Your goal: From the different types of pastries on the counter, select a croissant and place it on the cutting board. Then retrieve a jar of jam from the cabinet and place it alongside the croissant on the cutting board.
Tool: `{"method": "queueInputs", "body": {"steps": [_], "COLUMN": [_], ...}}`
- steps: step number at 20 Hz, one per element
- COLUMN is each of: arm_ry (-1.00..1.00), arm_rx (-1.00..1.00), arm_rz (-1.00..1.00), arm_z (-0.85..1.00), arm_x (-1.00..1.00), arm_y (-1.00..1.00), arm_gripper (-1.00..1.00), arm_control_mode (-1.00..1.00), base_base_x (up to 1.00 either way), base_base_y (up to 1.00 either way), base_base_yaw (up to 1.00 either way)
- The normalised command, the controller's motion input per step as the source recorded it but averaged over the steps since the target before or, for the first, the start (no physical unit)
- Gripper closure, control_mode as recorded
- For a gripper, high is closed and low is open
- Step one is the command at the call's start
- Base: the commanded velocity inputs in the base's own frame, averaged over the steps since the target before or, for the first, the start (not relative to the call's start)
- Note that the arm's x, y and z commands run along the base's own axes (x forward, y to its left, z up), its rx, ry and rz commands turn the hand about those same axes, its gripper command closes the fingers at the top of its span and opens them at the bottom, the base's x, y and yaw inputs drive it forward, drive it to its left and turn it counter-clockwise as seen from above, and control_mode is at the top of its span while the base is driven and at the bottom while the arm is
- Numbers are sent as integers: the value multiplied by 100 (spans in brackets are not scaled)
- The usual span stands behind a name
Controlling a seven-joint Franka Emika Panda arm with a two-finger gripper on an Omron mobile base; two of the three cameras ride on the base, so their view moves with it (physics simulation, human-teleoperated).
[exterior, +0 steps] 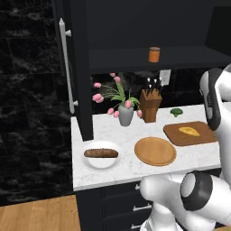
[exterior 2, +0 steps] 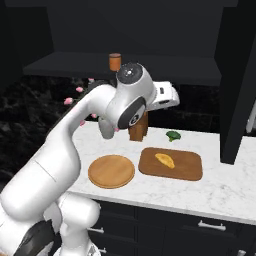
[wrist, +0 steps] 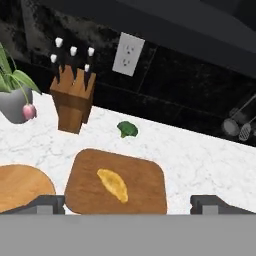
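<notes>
Croissant (wrist: 113,184) on cutting board (wrist: 145,192), just below our gripper (wrist: 128,204); fingers spread wide, nothing held. Step 2 ours now: jar (exterior: 154,54) on cabinet shelf (exterior: 117,59), well above hand. We rise, approach level, grip below lid.

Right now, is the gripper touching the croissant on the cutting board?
Apart. In the hand view the open gripper sits back from the croissant, which lies free on the cutting board, both fingertips clear of it.
</notes>
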Motion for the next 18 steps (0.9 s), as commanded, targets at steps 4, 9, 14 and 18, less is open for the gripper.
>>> {"method": "queueInputs", "body": {"steps": [4,9,14,18], "arm_ry": [-40,-32,-18,-8], "arm_rx": [-2,0,0,0], "arm_rz": [-22,-21,-11,-1], "arm_z": [96,86,100,93], "arm_x": [-94,-62,-60,-74], "arm_y": [72,48,50,61], "arm_gripper": [-100,-100,-100,-100], "arm_control_mode": [-100,-100,-100,-100], "base_base_x": [0,0,0,0], "base_base_y": [0,0,0,0], "base_base_yaw": [0,0,0,0]}}
